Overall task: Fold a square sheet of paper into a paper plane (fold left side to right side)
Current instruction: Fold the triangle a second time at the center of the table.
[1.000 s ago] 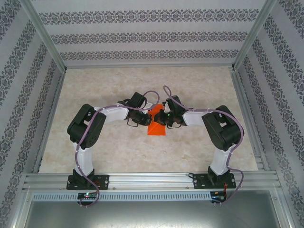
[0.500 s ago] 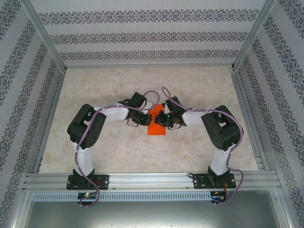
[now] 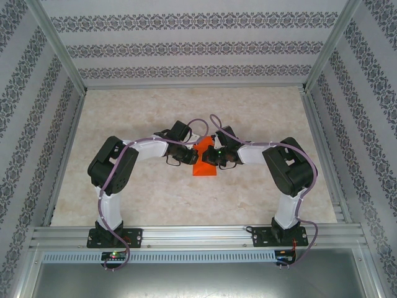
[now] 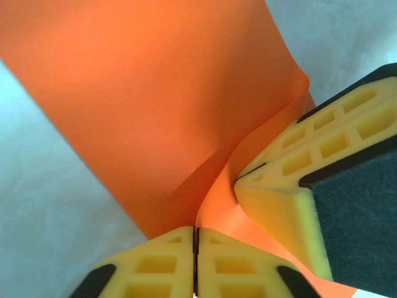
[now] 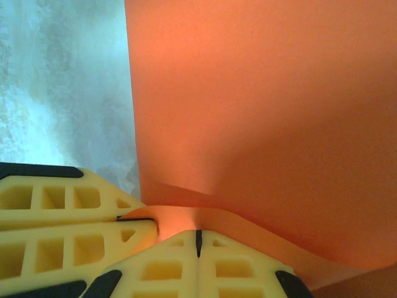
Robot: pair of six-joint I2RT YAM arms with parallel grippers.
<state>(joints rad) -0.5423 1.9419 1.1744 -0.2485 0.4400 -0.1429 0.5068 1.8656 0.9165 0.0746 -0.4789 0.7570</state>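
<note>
one orange sheet of paper (image 3: 204,169), two tools: left tool (image 4: 195,234) and right tool (image 5: 198,236) both pinching its raised edge

Pale marbled table (image 3: 124,118), a creased orange sheet of paper (image 3: 205,168) at its middle.

The square sheet of paper (image 4: 155,112) is smooth and matt, the fingers (image 4: 155,276) yellow moulded plastic.

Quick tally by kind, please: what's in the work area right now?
orange paper sheet: 1
grippers: 2 (left gripper, right gripper)
Total: 3
</note>
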